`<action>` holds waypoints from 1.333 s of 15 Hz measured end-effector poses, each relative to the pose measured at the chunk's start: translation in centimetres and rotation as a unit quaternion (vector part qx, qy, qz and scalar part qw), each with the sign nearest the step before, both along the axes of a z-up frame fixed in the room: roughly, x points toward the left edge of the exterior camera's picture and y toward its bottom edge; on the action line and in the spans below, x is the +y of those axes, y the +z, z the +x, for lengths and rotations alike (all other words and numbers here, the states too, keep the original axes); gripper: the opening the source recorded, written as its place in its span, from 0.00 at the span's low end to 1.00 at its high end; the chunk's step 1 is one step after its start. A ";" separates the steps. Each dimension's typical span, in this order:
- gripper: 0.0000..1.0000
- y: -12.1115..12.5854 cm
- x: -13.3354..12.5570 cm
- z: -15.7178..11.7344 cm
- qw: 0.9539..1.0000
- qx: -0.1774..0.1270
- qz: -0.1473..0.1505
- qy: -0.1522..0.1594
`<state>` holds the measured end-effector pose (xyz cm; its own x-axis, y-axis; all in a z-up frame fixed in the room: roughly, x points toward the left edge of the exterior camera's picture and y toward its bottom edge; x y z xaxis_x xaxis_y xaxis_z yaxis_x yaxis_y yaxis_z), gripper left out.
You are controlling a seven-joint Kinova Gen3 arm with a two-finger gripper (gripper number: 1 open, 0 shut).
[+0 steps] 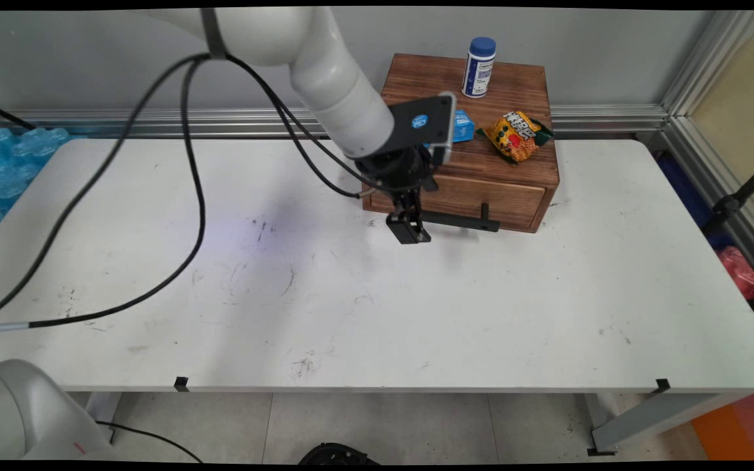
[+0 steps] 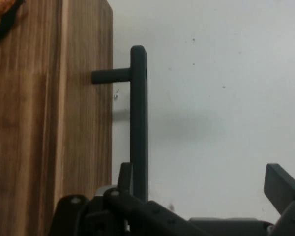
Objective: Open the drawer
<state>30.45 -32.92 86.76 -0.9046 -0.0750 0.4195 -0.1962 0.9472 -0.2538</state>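
— Fingers first: what have you got?
— My gripper (image 2: 201, 194) stands wide open, holding nothing. One finger (image 2: 125, 179) is above the black drawer handle (image 2: 139, 123), not yet down between the bar and the wooden drawer box (image 2: 49, 123); the other finger (image 2: 280, 187) hangs well clear over bare white table (image 2: 226, 98).
— And around it?
— Beyond the jaws, on the box top, I see a yellow snack bag (image 1: 516, 135), a small blue packet (image 1: 463, 125) and a blue-capped white bottle (image 1: 479, 67).
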 end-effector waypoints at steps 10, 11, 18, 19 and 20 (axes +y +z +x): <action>1.00 -5.2 -2.5 -3.7 1.000 -0.012 -0.008 0.016; 1.00 -5.7 -2.8 -4.0 1.000 -0.013 -0.008 0.019; 1.00 -7.8 -3.9 -5.2 0.999 -0.018 0.001 0.033; 1.00 -8.0 -4.0 -5.3 0.999 -0.018 0.003 0.034; 1.00 -8.2 -4.1 -5.4 0.999 -0.019 0.004 0.036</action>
<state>25.09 -37.02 78.56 -0.9121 -0.1429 0.3844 -0.2534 0.9333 -0.2544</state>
